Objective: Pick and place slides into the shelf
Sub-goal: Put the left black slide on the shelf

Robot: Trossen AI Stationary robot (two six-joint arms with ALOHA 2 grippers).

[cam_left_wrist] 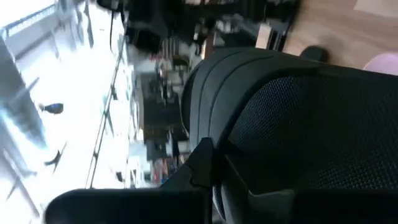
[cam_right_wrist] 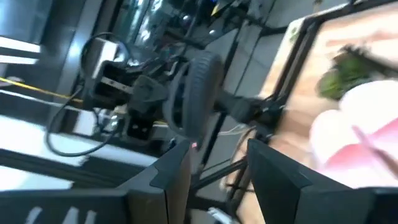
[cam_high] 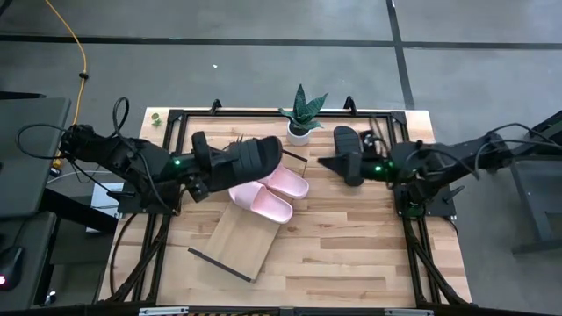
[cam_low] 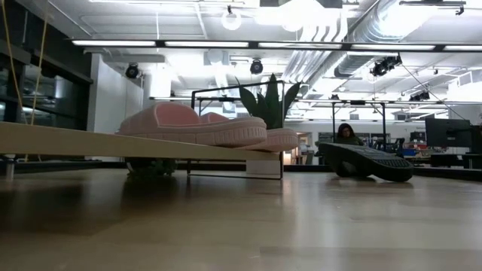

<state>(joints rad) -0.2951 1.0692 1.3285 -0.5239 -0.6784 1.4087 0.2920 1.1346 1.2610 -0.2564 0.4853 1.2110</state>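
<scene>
My left gripper (cam_high: 218, 163) is shut on a black slide (cam_high: 252, 155) and holds it in the air over the shelf's far end. The shelf (cam_high: 235, 239) is a light board lying aslant on the table. In the low view it stands raised above the tabletop. Two pink slides (cam_high: 263, 198) (cam_low: 192, 125) lie side by side on its far part. The second black slide (cam_high: 347, 139) (cam_low: 365, 160) sits tilted near the table's far right, beside my right gripper (cam_high: 323, 163). That gripper is open (cam_right_wrist: 217, 168) with nothing between its fingers. My left gripper has the black slide by its left end (cam_high: 230, 161), coming level from the table's left, fingers along the slide. In the left wrist view the strap (cam_left_wrist: 311, 124) fills the picture above one finger (cam_left_wrist: 205, 163); the exact place of contact is hidden. The slide is lifted clear.
A potted plant (cam_high: 300, 114) stands at the far edge between the two arms. A dark metal frame (cam_high: 263, 112) runs along the table's far edge and sides. Bare tabletop (cam_high: 351, 246) lies near and right of the shelf. A person (cam_low: 348, 134) sits in the room behind.
</scene>
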